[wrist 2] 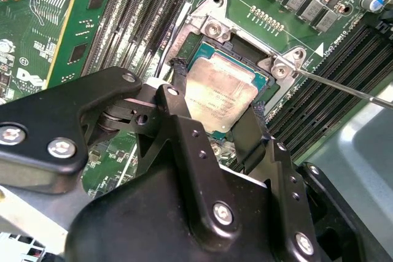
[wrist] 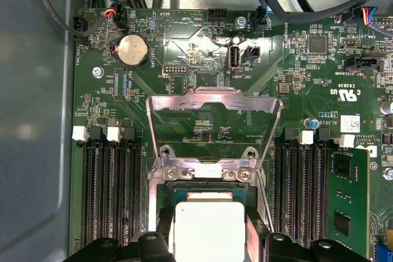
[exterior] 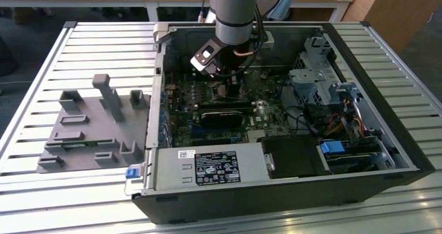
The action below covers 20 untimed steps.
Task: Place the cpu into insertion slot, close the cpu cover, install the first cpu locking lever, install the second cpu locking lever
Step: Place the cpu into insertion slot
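Counted on the green motherboard:
- one small, flat, square cpu with a dull grey metal top
- one square black insertion slot with a metal rim
- one thin silvery cpu cover with a square window
- two thin silvery wire levers
- two banks of long black memory sockets, one bank on each side of the insertion slot
- one round silver coin cell, beyond the cpu cover and well apart from the insertion slot

Cpu flat over the insertion slot in both wrist views, hiding most of the dark centre. Cannot tell whether fully seated. Cpu cover swung up and open, standing on its hinge at one edge of the insertion slot, apart from the cpu. One wire lever angling away from one corner of the insertion slot.

One grey and blue robot arm, upright in the exterior view, reaching down into one open black computer case on the slatted metal bench, wrist above the insertion slot. One black hand pointing down at the insertion slot, its two fingers closed against opposite edges of the cpu, gripping it.
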{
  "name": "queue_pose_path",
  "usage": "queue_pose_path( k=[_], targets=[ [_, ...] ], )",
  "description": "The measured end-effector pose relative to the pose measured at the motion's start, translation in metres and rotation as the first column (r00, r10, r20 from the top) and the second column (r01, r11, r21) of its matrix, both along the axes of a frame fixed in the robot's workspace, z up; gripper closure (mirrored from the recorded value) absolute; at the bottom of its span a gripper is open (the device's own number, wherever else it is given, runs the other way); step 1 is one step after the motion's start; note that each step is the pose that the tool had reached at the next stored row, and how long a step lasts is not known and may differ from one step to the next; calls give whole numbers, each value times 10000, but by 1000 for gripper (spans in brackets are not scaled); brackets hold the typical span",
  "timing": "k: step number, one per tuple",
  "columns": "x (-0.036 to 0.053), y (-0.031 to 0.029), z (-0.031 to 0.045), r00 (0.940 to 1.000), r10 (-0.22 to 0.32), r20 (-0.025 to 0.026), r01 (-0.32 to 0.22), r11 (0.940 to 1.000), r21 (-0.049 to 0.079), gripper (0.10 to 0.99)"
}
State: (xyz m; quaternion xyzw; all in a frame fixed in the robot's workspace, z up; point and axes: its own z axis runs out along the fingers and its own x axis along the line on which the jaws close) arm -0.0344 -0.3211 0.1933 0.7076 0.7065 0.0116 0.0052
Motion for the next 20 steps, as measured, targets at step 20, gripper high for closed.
queue_pose_path(
  k=[20],
  targets=[
    [7, 18, -16, 10000, -1, 0, 1, 10000, 27, 475]
  ],
)
